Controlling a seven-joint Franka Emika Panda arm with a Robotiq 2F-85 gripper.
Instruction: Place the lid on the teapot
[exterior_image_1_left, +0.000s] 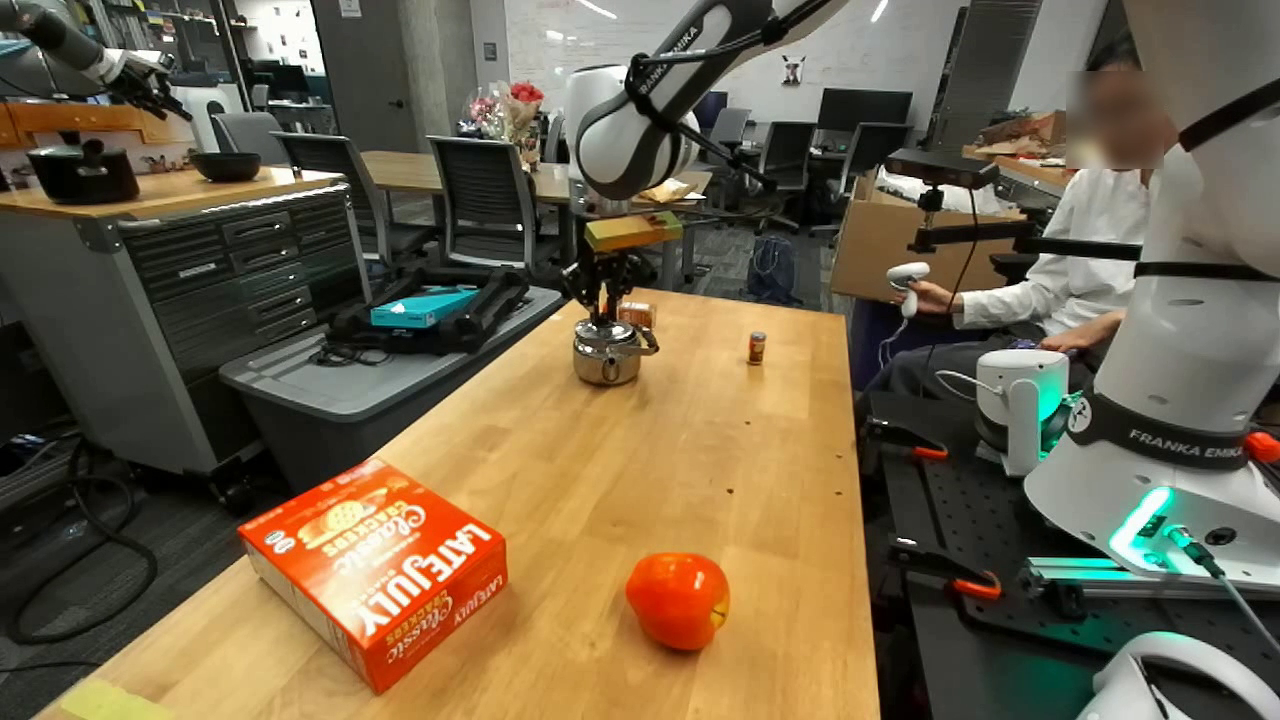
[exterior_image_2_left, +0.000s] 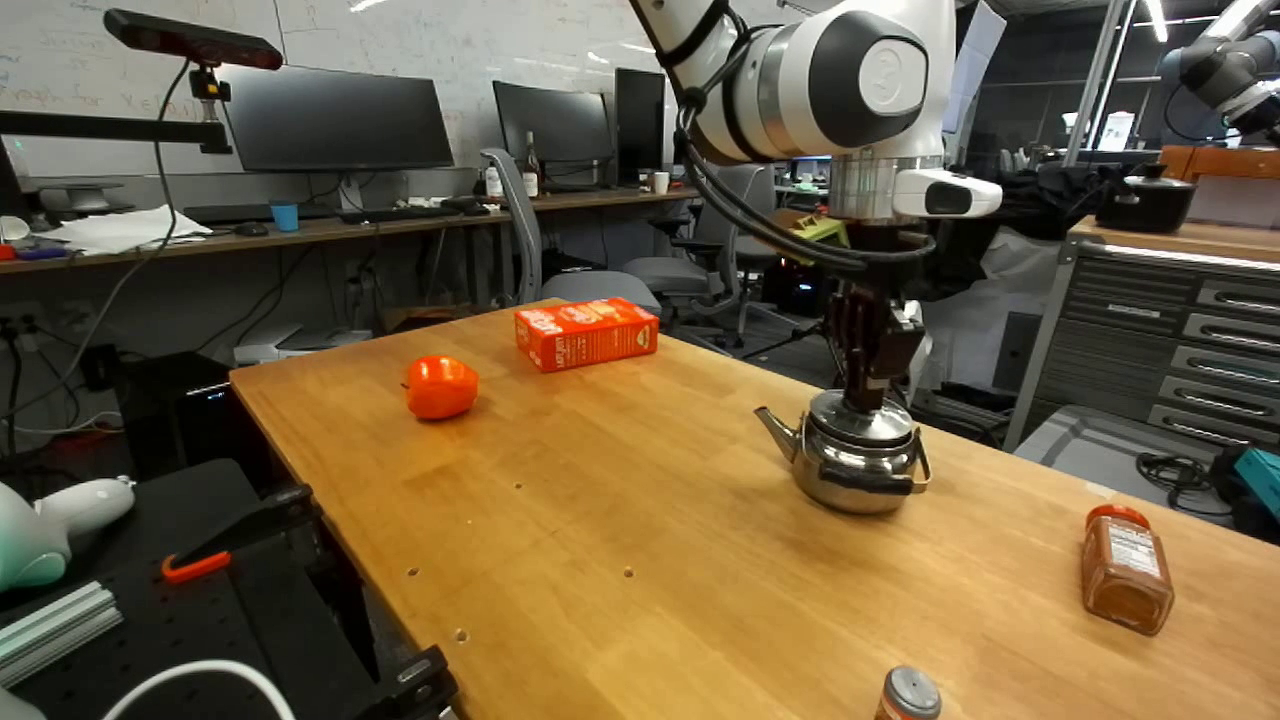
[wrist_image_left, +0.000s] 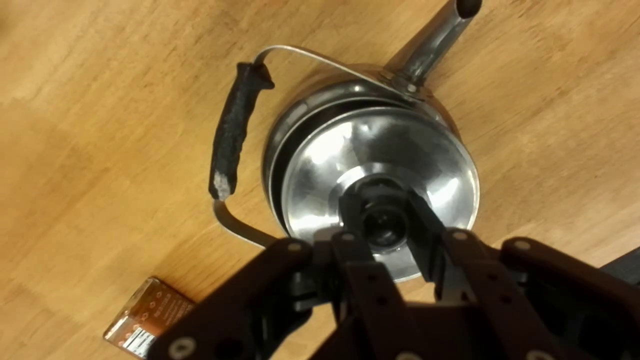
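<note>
Silver metal gleams beneath our fingers (wrist_image_left: 430, 235), which are pinched on the dark knob (wrist_image_left: 384, 225) of the lid (wrist_image_left: 380, 145). We have that lid over the mouth of the teapot (exterior_image_2_left: 845, 453), which stands upright on the wooden counter (exterior_image_2_left: 600, 520). In the wrist view a dark crescent of the opening shows on the side nearest the lowered handle (wrist_image_left: 230, 135), so the lid looks off-centre; whether its edge touches the rim we cannot tell.

To seat it well, we would ease the lid toward that handle until the crescent closes evenly, remembering that a raised lid may only look displaced. Then we should lower it level, feel for the drop into the rim, and only afterwards spread the fingers and lift straight up. Releasing early would probably leave it tipped on one edge, and pushing sideways could slide the small pot.

As for print, the orange-red box (exterior_image_1_left: 375, 565) reads LATE JULY, Classic and CRACKERS, and the robot's base (exterior_image_1_left: 1180, 446) carries FRANKA EMIKA. The brown jar (exterior_image_2_left: 1128, 575) has a white label whose words we cannot make out; those on the small bottle (exterior_image_1_left: 757, 348) are too tiny. Handwriting on the whiteboard (exterior_image_2_left: 380, 40) is too faint.
</note>
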